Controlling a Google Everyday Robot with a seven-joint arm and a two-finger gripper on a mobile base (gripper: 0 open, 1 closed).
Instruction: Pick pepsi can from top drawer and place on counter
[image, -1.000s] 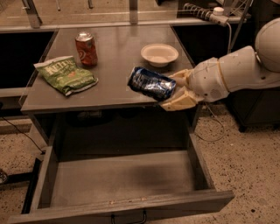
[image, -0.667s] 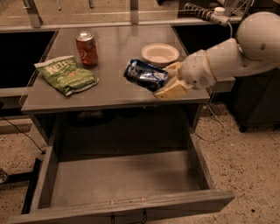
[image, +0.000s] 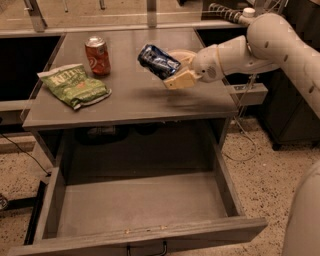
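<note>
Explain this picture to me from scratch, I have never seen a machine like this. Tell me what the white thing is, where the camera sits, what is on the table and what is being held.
The white thing is a robot arm reaching in from the right. At its end is the gripper, a two-finger clamp with tan fingers.

There is only one picture, looking down on the furniture from the front. Where the camera is mounted cannot be told.

The gripper is shut on the pepsi can, a dark blue drink can. It holds the can tilted in the air above the counter, not touching it.

On the counter stand an orange-red soda can at the back left and a green chip bag lying in front of it.

Below, the top drawer is pulled wide open.
</note>
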